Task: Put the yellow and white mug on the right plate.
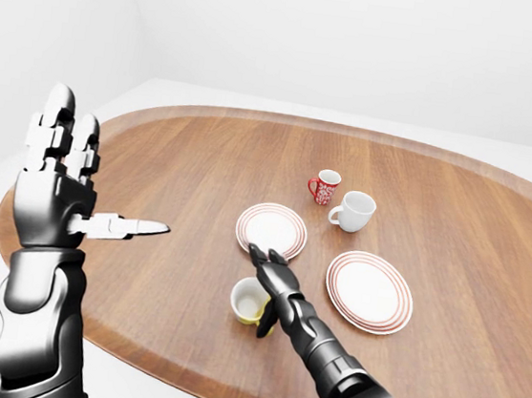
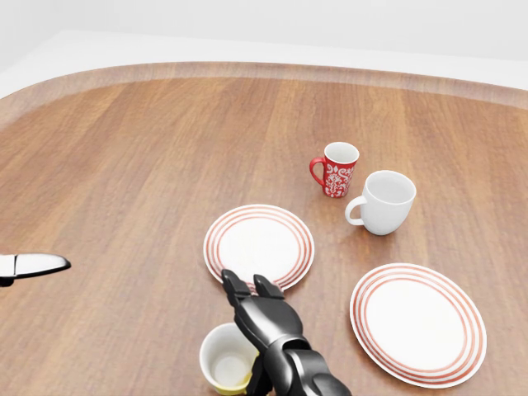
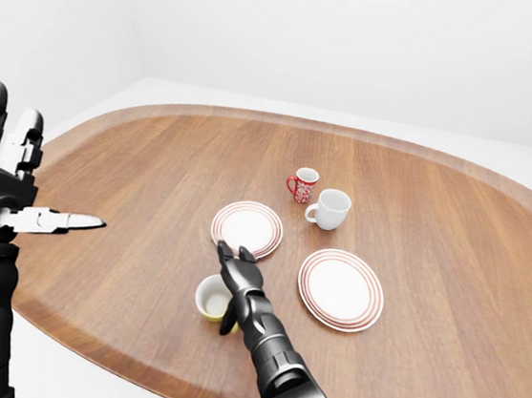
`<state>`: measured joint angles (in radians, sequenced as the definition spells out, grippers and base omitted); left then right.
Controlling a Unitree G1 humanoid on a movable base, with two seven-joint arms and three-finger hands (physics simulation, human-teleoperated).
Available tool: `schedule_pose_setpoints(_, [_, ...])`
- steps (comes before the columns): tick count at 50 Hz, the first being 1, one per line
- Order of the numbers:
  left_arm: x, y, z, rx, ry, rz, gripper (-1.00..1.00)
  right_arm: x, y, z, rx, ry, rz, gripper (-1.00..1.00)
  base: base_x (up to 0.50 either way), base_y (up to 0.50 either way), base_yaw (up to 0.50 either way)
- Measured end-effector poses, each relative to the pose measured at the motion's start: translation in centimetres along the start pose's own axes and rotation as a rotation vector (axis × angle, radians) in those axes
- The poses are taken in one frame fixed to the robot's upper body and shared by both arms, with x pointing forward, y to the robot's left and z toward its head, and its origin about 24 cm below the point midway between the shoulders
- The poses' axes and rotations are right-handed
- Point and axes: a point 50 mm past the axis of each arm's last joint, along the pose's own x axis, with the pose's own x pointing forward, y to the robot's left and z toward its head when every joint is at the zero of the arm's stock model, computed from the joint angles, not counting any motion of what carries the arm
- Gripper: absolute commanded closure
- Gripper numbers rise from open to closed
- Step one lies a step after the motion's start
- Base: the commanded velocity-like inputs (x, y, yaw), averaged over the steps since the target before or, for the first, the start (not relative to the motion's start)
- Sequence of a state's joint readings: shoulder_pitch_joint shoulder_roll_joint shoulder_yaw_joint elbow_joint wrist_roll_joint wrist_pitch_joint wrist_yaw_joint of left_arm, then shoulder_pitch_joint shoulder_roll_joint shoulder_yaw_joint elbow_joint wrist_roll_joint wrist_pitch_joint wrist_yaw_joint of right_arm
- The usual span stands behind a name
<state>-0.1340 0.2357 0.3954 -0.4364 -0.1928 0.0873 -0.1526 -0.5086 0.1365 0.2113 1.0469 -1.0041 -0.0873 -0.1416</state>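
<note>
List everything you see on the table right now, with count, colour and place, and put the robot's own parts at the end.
table: 1, brown wood, oval, fills most of the head view.
plates: 2, white with red rings; left plate mid head view, right plate lower right.
red mug: 1, red with white pattern, above the plates.
white mug: 1, plain white, just right of the red mug.
yellow and white mug: 1, yellow outside, white inside, upright at the head view's bottom, below the left plate.
right hand: 1, black, fingers open, beside the yellow and white mug on its right.
left hand: 1, silver and black, raised open at the left-eye view's left, off the table.
</note>
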Motion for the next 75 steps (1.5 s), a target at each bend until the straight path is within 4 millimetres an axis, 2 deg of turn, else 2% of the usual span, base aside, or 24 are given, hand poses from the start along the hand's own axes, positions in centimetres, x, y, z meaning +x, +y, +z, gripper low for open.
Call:
schedule_pose_setpoints(9, [0.0, -0.1, 0.1, 0.000, -0.002, -0.002, -0.97, 0.2, 0.3, -0.3, -0.003, 0.024, 0.021, -1.00, 0.00, 0.00, 0.00])
schedule_pose_setpoints(10, [0.0, -0.1, 0.1, 0.000, -0.003, -0.003, -0.97, 0.2, 0.3, -0.3, -0.003, 0.025, 0.023, -0.95, 0.00, 0.00, 0.00])
schedule_pose_setpoints(11, [0.0, -0.1, 0.1, 0.000, -0.003, -0.003, -0.97, 0.2, 0.3, -0.3, -0.003, 0.026, 0.024, 1.00, 0.00, 0.00, 0.00])
schedule_pose_setpoints(26, [-0.1, -0.1, 0.1, -0.001, -0.003, -0.005, -0.97, 0.2, 0.4, -0.7, 0.011, 0.042, 0.018, 1.00, 0.00, 0.00, 0.00])
schedule_pose_setpoints(34, [-0.1, -0.1, 0.1, -0.001, -0.003, -0.004, -0.97, 0.2, -0.3, -0.8, 0.027, 0.037, -0.001, 1.00, 0.00, 0.00, 0.00])
schedule_pose_setpoints(58, [0.0, -0.1, 0.0, 0.001, -0.001, -0.005, -0.97, -0.4, -5.5, -0.8, 0.068, -0.031, -0.092, 1.00, 0.00, 0.00, 0.00])
schedule_pose_setpoints(75, [-0.1, -0.2, 0.0, 0.002, 0.001, -0.009, -0.97, -1.0, -9.1, -2.4, 0.082, -0.003, -0.153, 1.00, 0.00, 0.00, 0.00])
